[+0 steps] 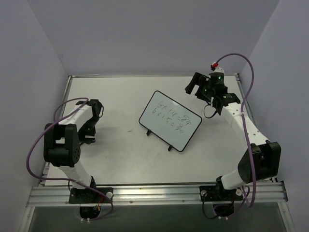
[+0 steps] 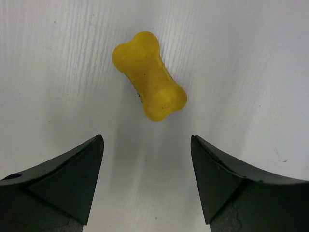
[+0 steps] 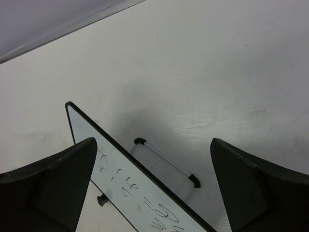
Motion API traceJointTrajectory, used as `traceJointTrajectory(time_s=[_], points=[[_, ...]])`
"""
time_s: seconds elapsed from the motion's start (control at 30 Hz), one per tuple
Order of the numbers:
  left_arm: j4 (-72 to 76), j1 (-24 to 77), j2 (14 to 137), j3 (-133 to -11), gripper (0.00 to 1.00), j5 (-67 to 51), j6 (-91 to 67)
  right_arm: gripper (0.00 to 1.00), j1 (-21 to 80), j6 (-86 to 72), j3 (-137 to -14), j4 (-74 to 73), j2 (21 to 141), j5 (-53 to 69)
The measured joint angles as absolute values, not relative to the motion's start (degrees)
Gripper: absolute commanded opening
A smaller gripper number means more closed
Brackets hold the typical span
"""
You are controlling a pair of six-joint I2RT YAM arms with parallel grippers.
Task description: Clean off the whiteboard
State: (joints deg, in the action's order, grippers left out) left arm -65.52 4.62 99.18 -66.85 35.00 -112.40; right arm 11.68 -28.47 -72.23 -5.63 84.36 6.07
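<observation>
The whiteboard stands tilted on two black feet at mid-table, with black handwritten equations on its face. The right wrist view shows its top edge and writing and its wire back stand. My right gripper is open and empty, up behind the board's back right corner, its jaws wide apart above the top edge. My left gripper is open at the table's left. In its wrist view the jaws hang wide apart just short of a yellow bone-shaped eraser lying on the table. The eraser is hidden in the top view.
The white table is enclosed by lilac walls at the left, back and right. A metal rail with both arm bases runs along the near edge. Purple cables loop beside each arm.
</observation>
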Motion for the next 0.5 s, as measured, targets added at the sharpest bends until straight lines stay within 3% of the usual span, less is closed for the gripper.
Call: traceJointTrajectory(time_s=[0.5], points=[[-64.3, 0.6, 97.2, -66.6, 0.81, 39.2, -113.6, 1.00, 11.7, -28.4, -76.1, -7.3, 84.6, 4.6]])
